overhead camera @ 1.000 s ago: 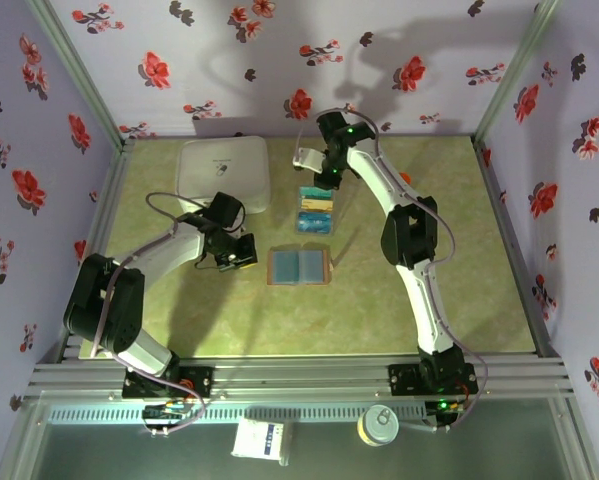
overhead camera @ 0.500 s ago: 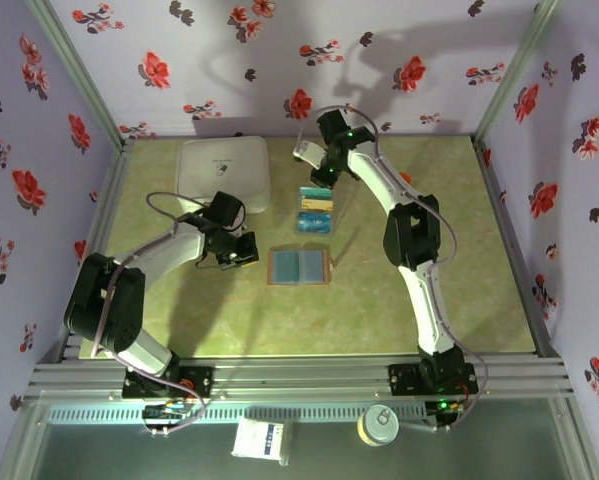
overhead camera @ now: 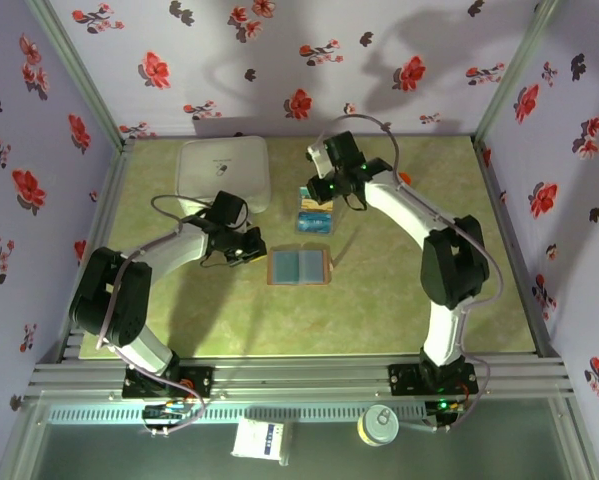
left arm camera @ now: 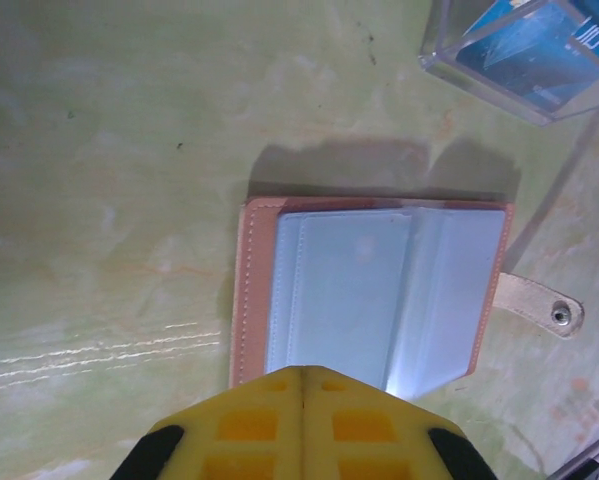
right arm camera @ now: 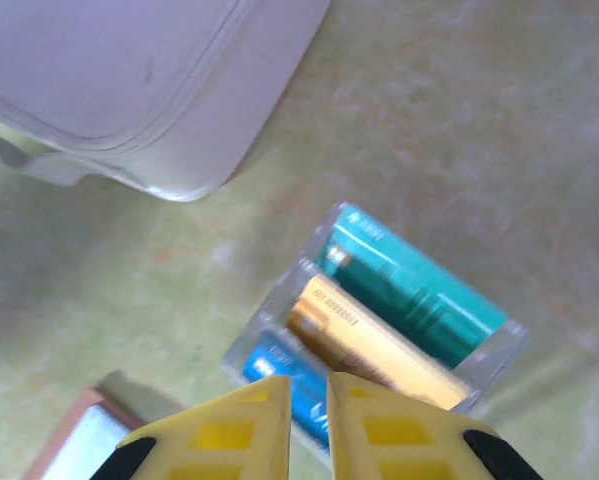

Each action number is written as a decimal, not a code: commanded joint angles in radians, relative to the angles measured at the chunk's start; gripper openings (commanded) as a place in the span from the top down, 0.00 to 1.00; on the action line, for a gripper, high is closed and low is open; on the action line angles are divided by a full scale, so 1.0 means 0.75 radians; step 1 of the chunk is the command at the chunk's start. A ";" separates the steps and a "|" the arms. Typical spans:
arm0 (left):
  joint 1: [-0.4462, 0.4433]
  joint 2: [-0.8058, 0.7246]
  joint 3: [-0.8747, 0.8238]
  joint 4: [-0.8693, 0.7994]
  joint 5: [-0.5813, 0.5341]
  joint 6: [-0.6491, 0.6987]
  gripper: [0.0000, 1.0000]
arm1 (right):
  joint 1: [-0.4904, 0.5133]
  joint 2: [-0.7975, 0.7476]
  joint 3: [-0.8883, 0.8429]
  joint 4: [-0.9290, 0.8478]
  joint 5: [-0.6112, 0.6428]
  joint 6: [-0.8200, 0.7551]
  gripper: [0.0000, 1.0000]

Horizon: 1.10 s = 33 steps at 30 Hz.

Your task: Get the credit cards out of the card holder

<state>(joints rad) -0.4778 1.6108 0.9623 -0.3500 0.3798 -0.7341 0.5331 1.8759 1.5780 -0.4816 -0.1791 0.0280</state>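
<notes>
The card holder (overhead camera: pixel 299 266) lies open and flat on the green table, tan edge and snap tab (left arm camera: pixel 539 305) outside, grey-blue sleeves (left arm camera: pixel 379 300) showing. My left gripper (overhead camera: pixel 251 252) is shut, its tips (left arm camera: pixel 302 372) over the holder's near left edge. The credit cards stand in a clear tray (overhead camera: pixel 315 210): teal (right arm camera: pixel 419 295), yellow-orange (right arm camera: pixel 369 345) and blue (right arm camera: pixel 284 375). My right gripper (right arm camera: pixel 308 385) hovers high over the tray's teal end, jaws a narrow gap apart with nothing between them.
A white rounded box (overhead camera: pixel 224 172) sits at the back left, close to the tray, and its corner (right arm camera: pixel 129 80) shows in the right wrist view. Flowered walls close the table in on three sides.
The right arm's elbow has swung out to the right and its wrist has shifted over the tray. The left gripper has edged slightly toward the holder.
</notes>
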 commanded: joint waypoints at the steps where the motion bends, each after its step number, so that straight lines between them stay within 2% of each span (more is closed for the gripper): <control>1: -0.013 0.034 -0.017 0.026 0.037 -0.018 1.00 | 0.059 -0.067 -0.137 0.131 0.016 0.289 0.84; 10: -0.058 0.090 -0.025 0.033 0.040 -0.023 1.00 | 0.183 -0.138 -0.321 0.070 -0.012 0.667 0.88; 16: -0.062 0.123 -0.025 0.028 0.018 -0.023 1.00 | 0.219 -0.131 -0.462 0.134 -0.171 0.822 0.87; 22: -0.072 0.161 -0.029 0.028 0.022 -0.017 1.00 | 0.242 -0.102 -0.563 0.206 -0.231 0.886 0.79; 33: -0.076 0.178 -0.059 0.022 0.005 -0.017 1.00 | 0.244 -0.023 -0.577 0.317 -0.309 0.964 0.77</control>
<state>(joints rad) -0.5266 1.7329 0.9321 -0.3248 0.3931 -0.7349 0.7101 1.8309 1.1454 -0.2810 -0.3763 0.7170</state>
